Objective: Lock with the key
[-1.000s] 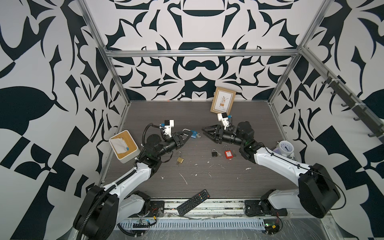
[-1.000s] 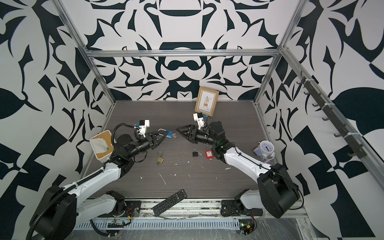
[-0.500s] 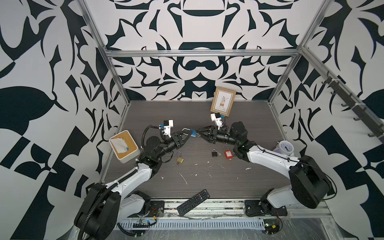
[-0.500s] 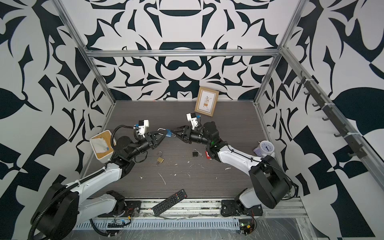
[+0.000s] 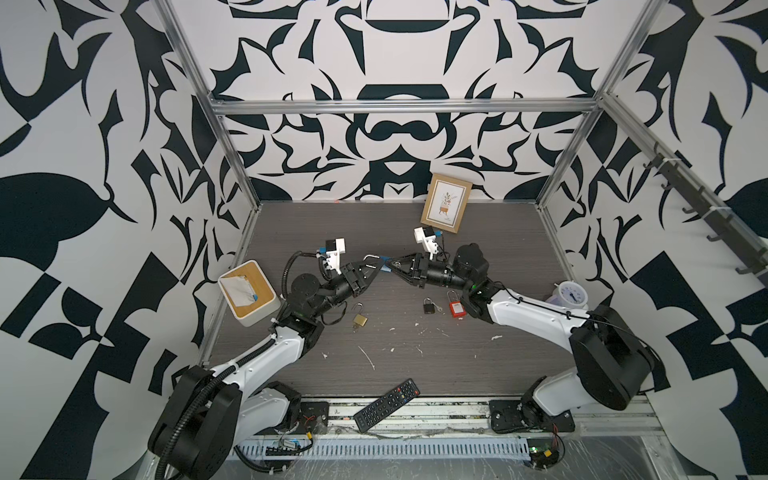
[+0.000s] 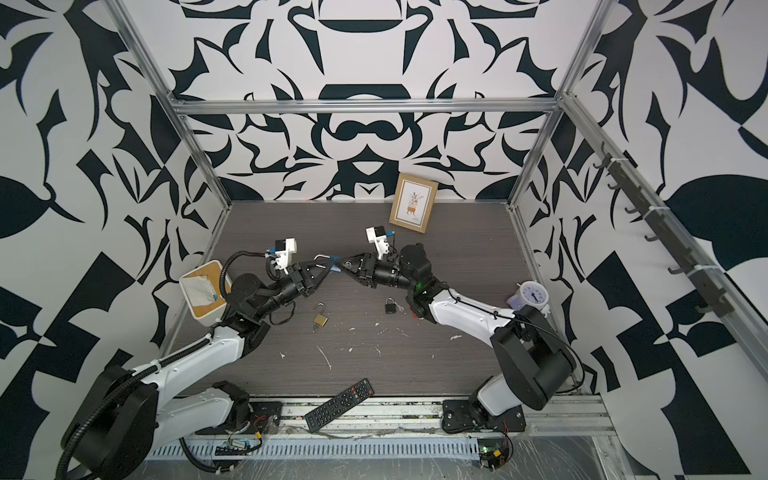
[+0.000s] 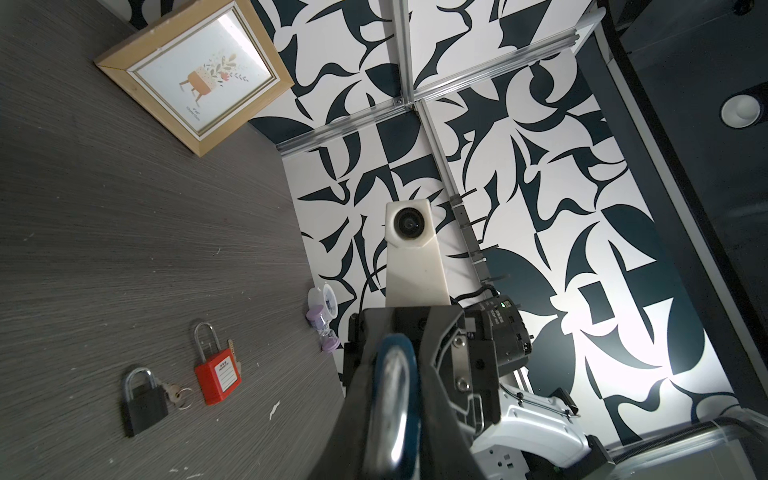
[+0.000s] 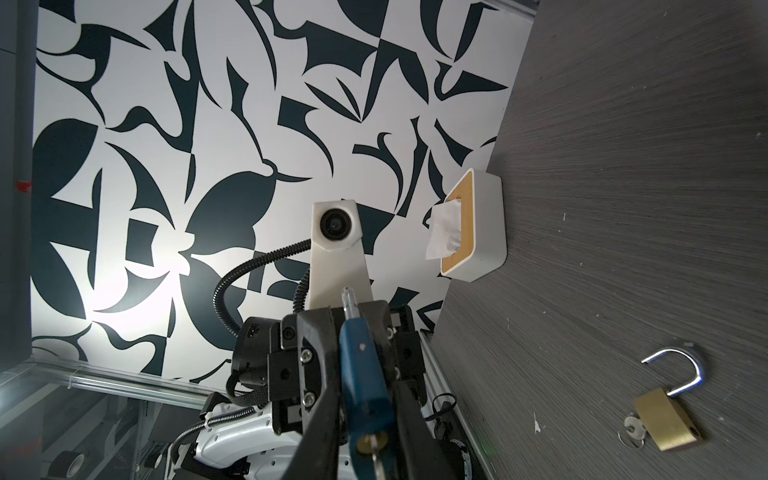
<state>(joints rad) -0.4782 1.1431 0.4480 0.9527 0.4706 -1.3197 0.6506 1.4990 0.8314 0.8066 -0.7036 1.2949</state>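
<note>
Left end effector (image 5: 371, 272): clamped on the shackle end of the blue padlock (image 5: 385, 263) and holding it up off the surface (image 5: 415, 353), about midway between the left and right edges.
Brass padlock (image 5: 360, 319): lies on the surface just below that arm with its shackle swung open and a key in it. You are not working on this one.
Blue padlock: pinned between the two end effectors. In the right wrist view its body (image 8: 363, 374) runs straight out from the camera, keyway end nearest.
Key (image 8: 376, 451): seated in the brass keyway at that near end, its head between the right fingers.
Right end effector (image 5: 393, 266): its jaws stand close either side of the key end. You cannot tell from these views whether they pinch the key firmly.
Black padlock (image 5: 429, 306) and red padlock (image 5: 456, 308): lie side by side on the surface toward the right edge, untouched, shackles toward the back wall.
Done, by the look of it: lock lifted and steadied, key inserted, right arm brought up to it.
Left to do: get a sure hold on the key, then turn it. Whether the blue lock's shackle is seated is hidden, so check that too.
</note>
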